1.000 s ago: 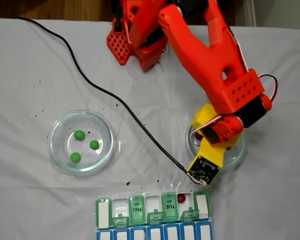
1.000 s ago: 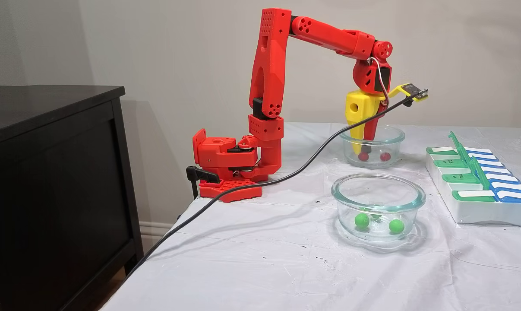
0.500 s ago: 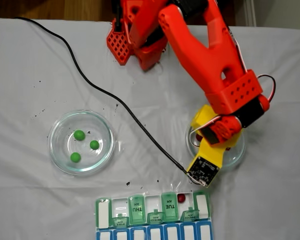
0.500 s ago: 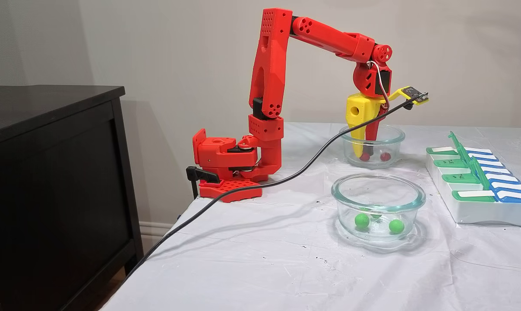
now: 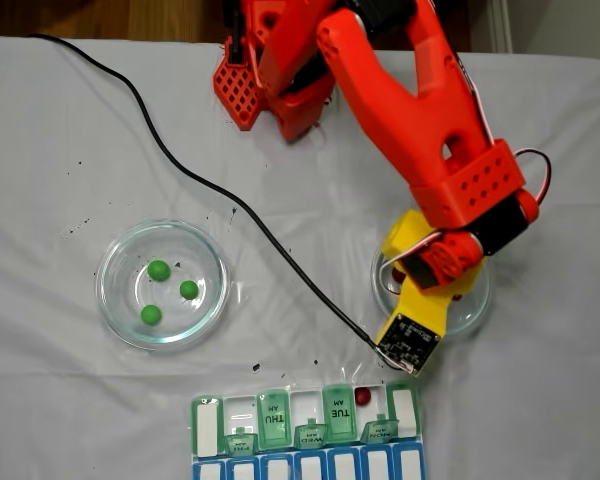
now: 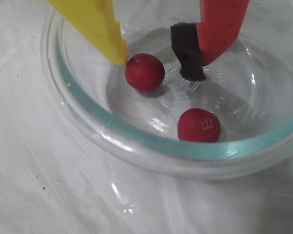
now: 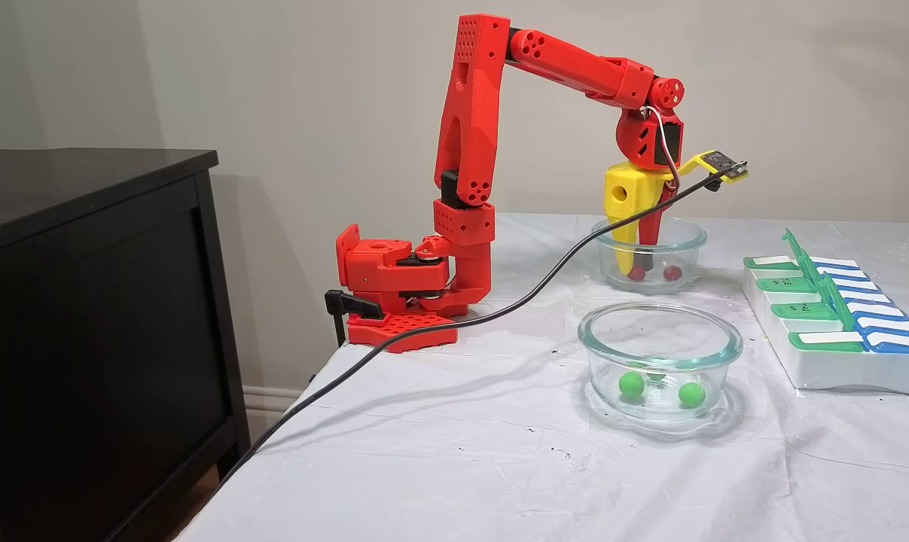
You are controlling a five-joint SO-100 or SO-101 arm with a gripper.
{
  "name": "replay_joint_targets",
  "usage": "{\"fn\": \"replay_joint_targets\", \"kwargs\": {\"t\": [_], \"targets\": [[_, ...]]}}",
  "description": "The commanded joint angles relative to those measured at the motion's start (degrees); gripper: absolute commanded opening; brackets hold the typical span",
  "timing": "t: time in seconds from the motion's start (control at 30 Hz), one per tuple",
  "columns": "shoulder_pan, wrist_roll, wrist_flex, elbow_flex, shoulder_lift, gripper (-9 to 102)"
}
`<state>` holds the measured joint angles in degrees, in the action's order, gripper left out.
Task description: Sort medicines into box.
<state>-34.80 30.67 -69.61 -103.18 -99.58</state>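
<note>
In the wrist view my gripper (image 6: 156,68) is open, low inside a round glass dish (image 6: 136,141). Its yellow finger (image 6: 107,34) touches a dark red pill (image 6: 144,71) lying between the jaws. The red finger's black pad (image 6: 188,51) stands a small gap away from that pill. A second red pill (image 6: 198,125) lies nearer the rim. A fixed view from the side shows the gripper (image 7: 633,267) reaching down into the far dish (image 7: 687,229). Three green pills (image 5: 158,269) sit in the left dish (image 5: 115,250). The box (image 5: 273,420) lies at the front edge, with one red pill (image 5: 362,396) in an open compartment.
A black cable (image 5: 230,200) runs across the white cloth from the back left to the camera board on the wrist. The arm's red base (image 5: 270,80) stands at the back. A dark cabinet (image 7: 85,301) stands beside the table. Black specks dot the cloth.
The gripper has sunk a little deeper into the dish with the red pills over the last second. The pills and the box have not moved.
</note>
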Motion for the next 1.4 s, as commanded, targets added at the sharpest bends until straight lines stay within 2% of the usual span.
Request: {"fn": "replay_joint_targets", "kwargs": {"t": [0.0,0.4,1.23,1.37], "targets": [[0.7,1.0,0.6,0.9,-1.8,20],[1.8,4.6,-0.2,1.8,-1.8,20],[1.2,7.2,6.2,-3.7,-1.3,20],[1.1,7.0,7.0,-4.0,-1.1,14]]}}
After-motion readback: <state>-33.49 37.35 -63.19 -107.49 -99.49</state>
